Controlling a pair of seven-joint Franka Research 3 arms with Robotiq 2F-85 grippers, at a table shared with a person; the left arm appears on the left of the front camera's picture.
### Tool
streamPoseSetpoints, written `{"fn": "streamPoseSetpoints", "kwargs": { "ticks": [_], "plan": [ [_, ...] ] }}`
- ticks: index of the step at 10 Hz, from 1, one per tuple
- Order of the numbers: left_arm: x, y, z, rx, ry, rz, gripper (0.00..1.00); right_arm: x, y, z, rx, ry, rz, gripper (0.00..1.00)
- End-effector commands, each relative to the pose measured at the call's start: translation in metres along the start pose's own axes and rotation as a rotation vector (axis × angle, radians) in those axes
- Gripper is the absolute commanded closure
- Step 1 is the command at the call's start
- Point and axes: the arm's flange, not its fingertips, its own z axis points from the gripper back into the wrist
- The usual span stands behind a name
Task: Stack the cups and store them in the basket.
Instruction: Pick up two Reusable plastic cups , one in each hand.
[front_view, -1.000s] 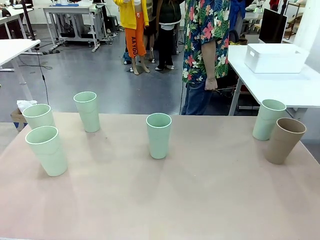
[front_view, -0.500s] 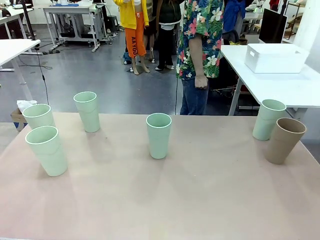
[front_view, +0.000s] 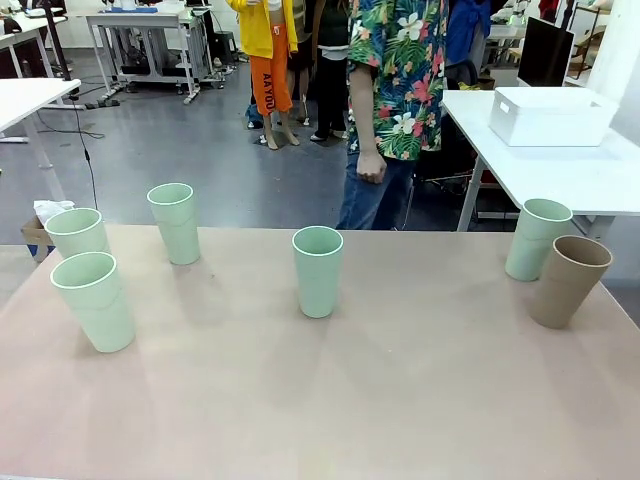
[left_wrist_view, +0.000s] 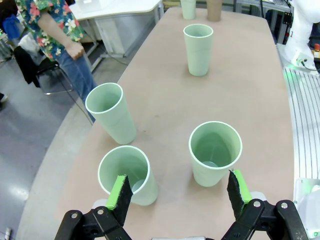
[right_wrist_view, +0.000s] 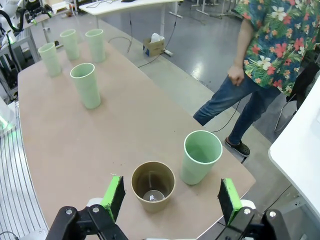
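Several pale mint cups stand upright on the tan table: two at the left edge (front_view: 77, 232) (front_view: 93, 300), one behind them (front_view: 175, 222), one in the middle (front_view: 318, 270) and one at the right (front_view: 537, 238). The tan-brown cup (front_view: 568, 280) stands close to that right one. The white basket (front_view: 552, 115) sits on a separate white table at the back right. My left gripper (left_wrist_view: 177, 192) is open above two mint cups (left_wrist_view: 132, 175) (left_wrist_view: 215, 152). My right gripper (right_wrist_view: 171, 195) is open above the tan-brown cup (right_wrist_view: 153, 185) and its mint neighbour (right_wrist_view: 201, 156).
A person in a flowered shirt (front_view: 400, 70) stands just beyond the table's far edge, one hand (front_view: 371, 165) hanging loose. A gap of floor separates my table from the white side table (front_view: 590, 175). Broad bare tabletop lies between the cups.
The person has walked leftward along the far side of the table. The cups have stayed where they were.
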Motion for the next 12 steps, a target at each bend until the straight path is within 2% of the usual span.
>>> {"fn": "streamPoseSetpoints", "kwargs": {
  "ticks": [1, 12],
  "plan": [
    [0.0000, -0.0006, 0.0000, -0.003, -0.010, -0.008, 0.00, 0.0008, -0.0010, -0.0011, -0.001, -0.028, 0.022, 0.00],
    [0.0000, -0.0006, 0.0000, -0.003, -0.010, -0.008, 0.00, 0.0008, -0.0010, -0.0011, -0.001, -0.028, 0.022, 0.00]
  ]
}}
